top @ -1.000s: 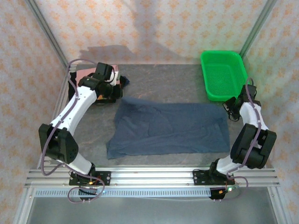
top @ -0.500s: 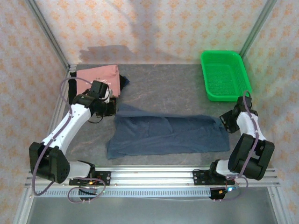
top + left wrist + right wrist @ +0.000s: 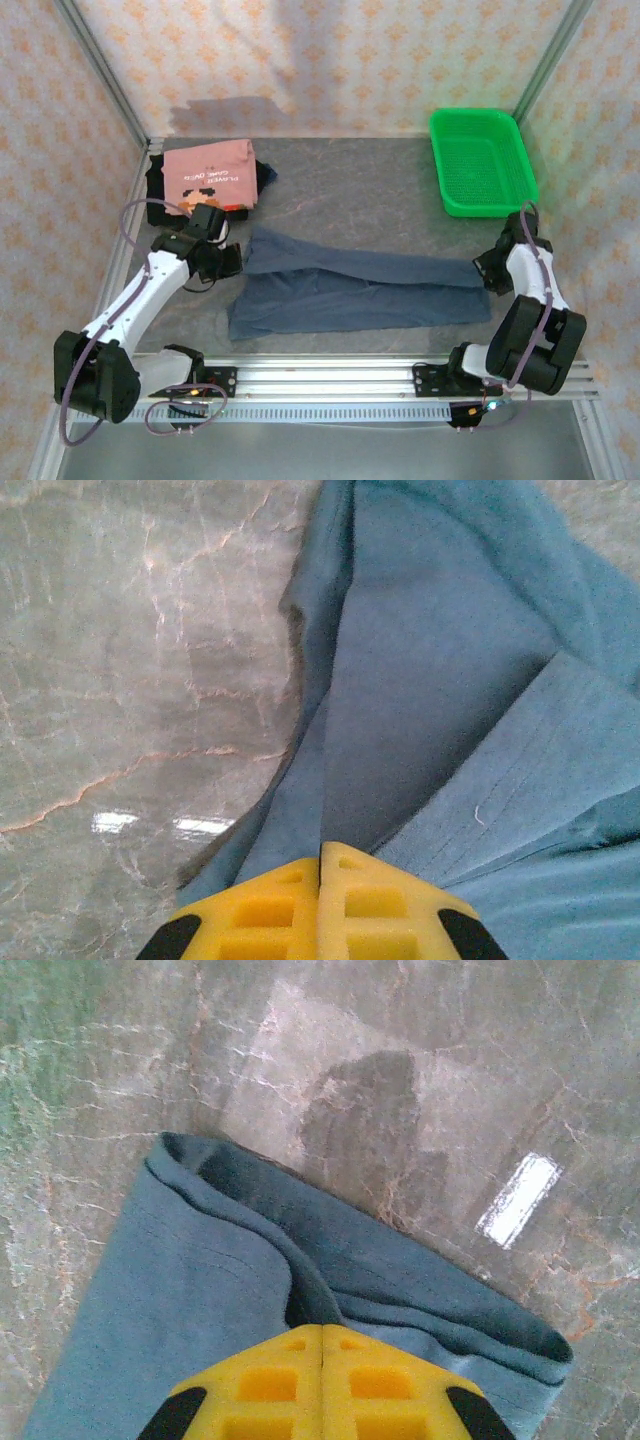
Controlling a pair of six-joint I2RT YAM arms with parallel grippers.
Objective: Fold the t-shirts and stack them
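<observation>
Currently, the plain, soft slate-blue t-shirt (image 3: 360, 292) lies as a long, narrow band across the middle of the grey marble-patterned surface (image 3: 370, 190), with a lighter layer of its own cloth lying along the far side.

Left claw (image 3: 230, 262): at the band's far-left corner. In the left wrist view, its yellow fingers (image 3: 270, 910) are pressed together, and blue cloth runs up into the seam between them. It is clamped on the slate-blue t-shirt.

Right claw (image 3: 487, 275): at the band's right end. In the right wrist view, the fingers (image 3: 385, 1385) are likewise together, with a rolled hem curling out from under the tips (two layers of cloth visible here, the upper one folded back). It is also clamped on the slate-blue t-shirt.

Folded salmon-pink t-shirt (image 3: 210, 175) with small printed text: far-left corner, resting on top of a black t-shirt (image 3: 157, 197) whose edges show at its left and right sides. This pile is apart from the blue band.

Green plastic mesh basket (image 3: 480, 160): far-right corner, upright, apart from all three shirts.
</observation>
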